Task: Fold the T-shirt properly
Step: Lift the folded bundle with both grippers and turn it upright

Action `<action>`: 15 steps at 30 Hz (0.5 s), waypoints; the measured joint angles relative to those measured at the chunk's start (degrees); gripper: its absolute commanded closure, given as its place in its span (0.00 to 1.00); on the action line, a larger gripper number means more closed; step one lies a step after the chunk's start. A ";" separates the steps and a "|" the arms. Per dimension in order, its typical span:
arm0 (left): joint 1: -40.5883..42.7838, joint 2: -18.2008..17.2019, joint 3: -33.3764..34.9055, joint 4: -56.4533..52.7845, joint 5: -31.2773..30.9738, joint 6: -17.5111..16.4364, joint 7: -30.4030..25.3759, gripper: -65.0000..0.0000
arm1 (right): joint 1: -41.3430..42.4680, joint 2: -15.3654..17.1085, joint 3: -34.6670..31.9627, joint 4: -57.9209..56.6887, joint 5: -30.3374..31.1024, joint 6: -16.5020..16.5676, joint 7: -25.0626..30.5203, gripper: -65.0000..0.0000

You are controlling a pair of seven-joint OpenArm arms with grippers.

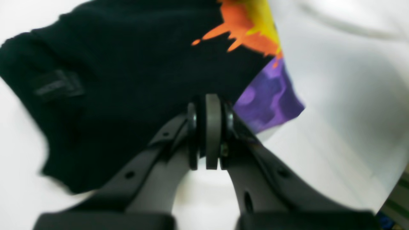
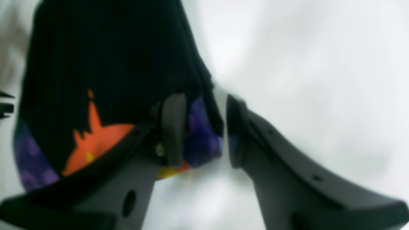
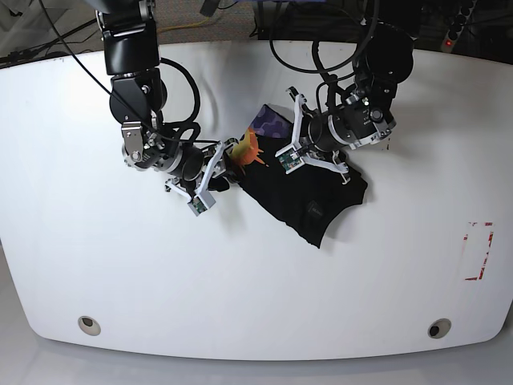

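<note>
White and smooth, the table [image 3: 256,281] spreads wide under both arms, its near edge rounded, with two small round fittings [image 3: 90,325] set close to that edge and a red-marked patch [image 3: 477,250] off toward one side.

Nearer the middle lies the T-shirt [image 3: 309,192], a soft black bundle of matte, finely ribbed fabric, bunched into a rough slanted oblong with a pointed lower corner. A jagged orange and yellow print [image 1: 252,25] and a purple mottled patch [image 1: 271,95] show at its far end, between the two grippers.

The left gripper [image 1: 209,134] has dark, smooth plastic fingers with flat rounded pads, and these are pressed together with no gap; black cloth sits right against their tips and spreads away beyond and to the side of them, but whether any fabric is pinched between them cannot be told. A dull rectangular label [image 1: 57,86] sits on the cloth well off to one side of this gripper.

The right gripper [image 2: 204,131] stands partly spread, its curved dark fingers [image 2: 174,127] apart; a purple fold of the shirt lies against the inner face of one pad, with bare white table between it and the other pad.

Beyond the table, black cables and dark equipment crowd the far edge.
</note>
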 measured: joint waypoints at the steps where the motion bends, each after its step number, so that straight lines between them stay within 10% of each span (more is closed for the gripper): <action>1: -0.22 0.28 0.00 -1.25 -0.20 0.00 -0.13 0.98 | -0.31 0.09 -0.22 -0.07 -0.04 0.00 0.28 0.69; 15: -2.69 -6.40 -8.72 -10.62 0.11 0.11 -0.02 0.98 | -9.49 -0.26 -1.38 8.74 -0.04 0.00 0.22 0.69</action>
